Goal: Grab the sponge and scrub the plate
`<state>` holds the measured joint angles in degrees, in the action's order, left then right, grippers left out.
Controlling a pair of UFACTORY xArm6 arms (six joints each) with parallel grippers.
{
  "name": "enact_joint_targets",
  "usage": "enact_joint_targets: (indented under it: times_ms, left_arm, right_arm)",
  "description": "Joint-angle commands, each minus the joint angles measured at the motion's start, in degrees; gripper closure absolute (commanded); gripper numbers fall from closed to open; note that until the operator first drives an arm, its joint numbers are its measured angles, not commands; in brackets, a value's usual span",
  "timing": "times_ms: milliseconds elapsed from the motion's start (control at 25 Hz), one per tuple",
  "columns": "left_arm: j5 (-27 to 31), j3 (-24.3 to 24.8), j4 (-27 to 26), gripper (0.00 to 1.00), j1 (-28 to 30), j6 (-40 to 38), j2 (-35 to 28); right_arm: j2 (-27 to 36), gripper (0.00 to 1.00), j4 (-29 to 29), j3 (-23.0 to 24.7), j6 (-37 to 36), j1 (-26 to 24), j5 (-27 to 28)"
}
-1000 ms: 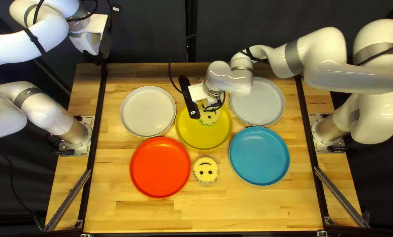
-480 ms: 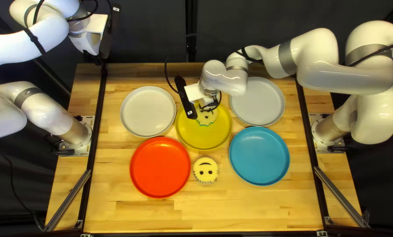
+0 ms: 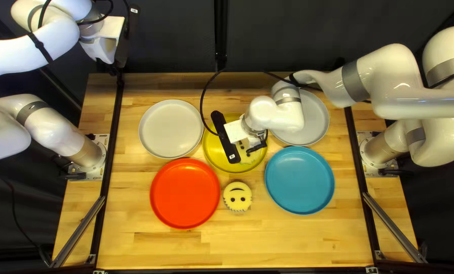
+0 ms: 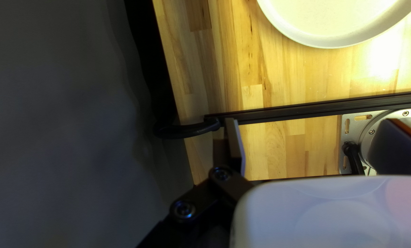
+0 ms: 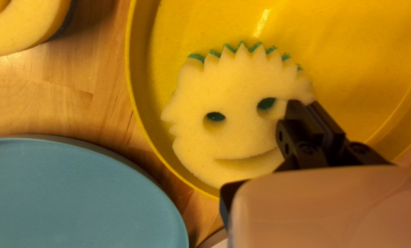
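Wooden counter (image 3: 186, 248) here, dark curtain (image 3: 287, 35) along the far side, and five plates laid out on it. The sponge (image 3: 244, 158) is sitting in the yellow plate (image 3: 212, 152), over toward the near right part, flat with its smiley side up. Right claw (image 3: 257, 145) is right over it. From its own wrist view the right claw's (image 5: 304, 103) two fingers are together, tips down at one edge of the face, just past an eye hole — can't tell if any sponge is caught between them, to be honest. The green underside peeks out along the spiky hair.

Left claw (image 3: 116, 66) is up by the far left corner, well apart from the sponge, and its fingers are spread apart.

As for the rest, there's a pale plate (image 3: 171, 128) far left, a grey plate (image 3: 316, 122) far right, partly hidden by the right arm (image 3: 282, 114), then a red plate (image 3: 185, 193) near left and a blue plate (image 3: 299, 180) near right. A second smiley (image 3: 237, 203) lies on bare wood between those last two — just beside the red one.
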<state>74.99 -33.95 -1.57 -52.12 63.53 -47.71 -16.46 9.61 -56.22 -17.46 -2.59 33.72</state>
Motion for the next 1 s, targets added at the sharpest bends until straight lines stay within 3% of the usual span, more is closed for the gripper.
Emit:
enact_joint_targets:
  times_ms: [40, 240, 440, 840, 1000]
  left_arm:
    - [0.0, 0.0, 0.0, 0.00, 0.0, 0.0, 0.0]
    - [0.0, 0.0, 0.0, 0.00, 0.0, 0.0, 0.0]
    - [0.0, 0.0, 0.0, 0.00, 0.0, 0.0, 0.0]
    - [0.0, 0.0, 0.0, 0.00, 0.0, 0.0, 0.0]
    - [0.0, 0.0, 0.0, 0.00, 0.0, 0.0, 0.0]
  right_arm:
    - [-4.1, 1.00, -1.9, -5.2, -4.7, -3.7, 1.2]
    - [-9.5, 1.00, -5.4, -12.6, -11.1, -8.2, 3.4]
    - [-10.0, 1.00, -6.3, -14.6, -12.1, -9.2, 5.0]
    - [-2.8, 1.00, -4.5, -4.0, -6.4, -3.9, 2.0]
    - [-1.8, 1.00, -2.9, -1.8, -3.6, -1.2, 1.2]
